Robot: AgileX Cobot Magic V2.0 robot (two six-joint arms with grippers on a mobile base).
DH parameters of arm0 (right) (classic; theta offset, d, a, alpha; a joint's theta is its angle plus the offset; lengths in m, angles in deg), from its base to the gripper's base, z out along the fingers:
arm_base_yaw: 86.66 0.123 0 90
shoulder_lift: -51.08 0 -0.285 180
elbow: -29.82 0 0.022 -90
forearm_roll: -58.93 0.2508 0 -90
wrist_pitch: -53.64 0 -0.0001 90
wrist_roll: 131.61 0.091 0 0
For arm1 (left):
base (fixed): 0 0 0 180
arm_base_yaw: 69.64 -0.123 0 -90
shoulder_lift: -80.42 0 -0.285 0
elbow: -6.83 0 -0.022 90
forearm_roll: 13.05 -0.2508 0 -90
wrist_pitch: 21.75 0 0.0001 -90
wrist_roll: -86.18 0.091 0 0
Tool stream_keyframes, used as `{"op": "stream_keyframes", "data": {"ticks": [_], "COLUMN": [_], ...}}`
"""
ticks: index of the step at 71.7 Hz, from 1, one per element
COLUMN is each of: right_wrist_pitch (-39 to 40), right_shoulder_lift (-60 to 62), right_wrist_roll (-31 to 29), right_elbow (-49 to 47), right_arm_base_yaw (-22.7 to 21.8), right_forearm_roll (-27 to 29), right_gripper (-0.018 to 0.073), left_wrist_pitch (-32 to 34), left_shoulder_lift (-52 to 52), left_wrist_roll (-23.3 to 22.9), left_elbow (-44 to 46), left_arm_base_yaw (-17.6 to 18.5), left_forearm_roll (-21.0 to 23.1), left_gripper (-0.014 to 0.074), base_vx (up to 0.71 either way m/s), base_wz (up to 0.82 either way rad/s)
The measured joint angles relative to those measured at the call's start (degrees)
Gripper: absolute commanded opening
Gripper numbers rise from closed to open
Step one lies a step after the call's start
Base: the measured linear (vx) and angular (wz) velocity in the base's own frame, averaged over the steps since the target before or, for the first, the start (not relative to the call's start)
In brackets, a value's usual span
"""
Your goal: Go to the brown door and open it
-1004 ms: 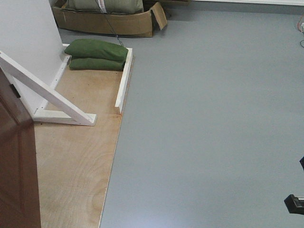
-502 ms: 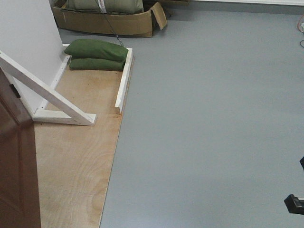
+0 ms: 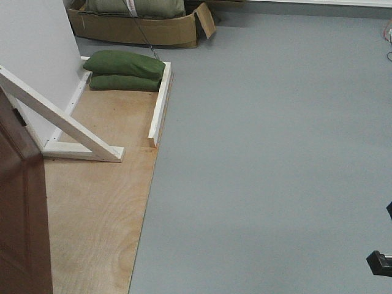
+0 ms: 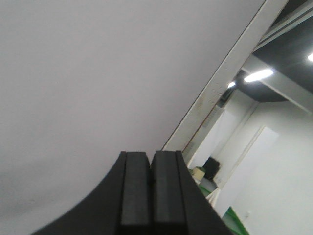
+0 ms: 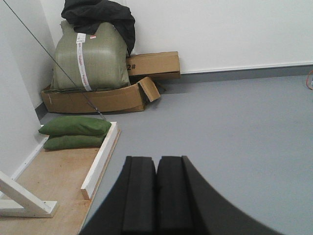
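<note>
Reddish-brown wood is filling the lower left corner of my front view: the brown door [image 3: 21, 208], its handle out of sight, is standing just beside the white wall panel [image 3: 30, 55]. A diagonal white brace [image 3: 61, 125] is propping that panel. Two green sandbags [image 3: 125, 70] are lying stacked on the plywood base [image 3: 98, 202], I am guessing as ballast against tipping. I am reading both arms as tucked for driving. The left gripper [image 4: 149, 191] is clenched on nothing, facing a pale wall, and the right gripper [image 5: 156, 196] is likewise pressed closed and empty. Beyond, a torn cardboard box [image 5: 98, 100] is holding a bulging green woven sack [image 5: 88, 56], with dark cloth [image 5: 100, 17] draped on top.
</note>
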Motion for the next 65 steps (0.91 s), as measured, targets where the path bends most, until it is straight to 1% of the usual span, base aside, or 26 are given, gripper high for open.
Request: {"op": "stream_keyframes", "data": {"ticks": [14,21,36,53,57,65], "right_wrist_pitch": [0.0,0.0,0.0,0.0,0.0,0.0], "right_shoulder_lift": [0.0,0.0,0.0,0.0,0.0,0.0], "right_wrist_roll": [0.0,0.0,0.0,0.0,0.0,0.0], "right_elbow": [0.0,0.0,0.0,0.0,0.0,0.0], "right_arm_base_yaw": [0.0,0.0,0.0,0.0,0.0,0.0], "right_forearm_roll": [0.0,0.0,0.0,0.0,0.0,0.0], "right_gripper": [0.0000,0.0000,0.0000,0.0000,0.0000,0.0000], "left_wrist_pitch": [-0.1,-0.1,0.0,-0.1,-1.9,-9.8], "left_shoulder_lift": [-4.6,-7.1,-13.0,-18.0,-18.1,-18.1], "left_wrist_roll": [0.5,0.6,0.6,0.6,0.6,0.6], "left_elbow": [0.4,3.4,11.2,15.1,15.4,15.5], "left_arm_base_yaw": [-4.7,-6.1,-6.8,-6.8,-6.8,-6.8], "left_forearm_roll": [1.3,3.2,7.8,9.1,9.3,9.3], "left_gripper": [0.0011,0.0011,0.0011,0.0011,0.0011,0.0011], "base_vx": [0.00,0.00,0.00,0.00,0.00,0.00], "base_wz": [0.00,0.00,0.00,0.00,0.00,0.00]}}
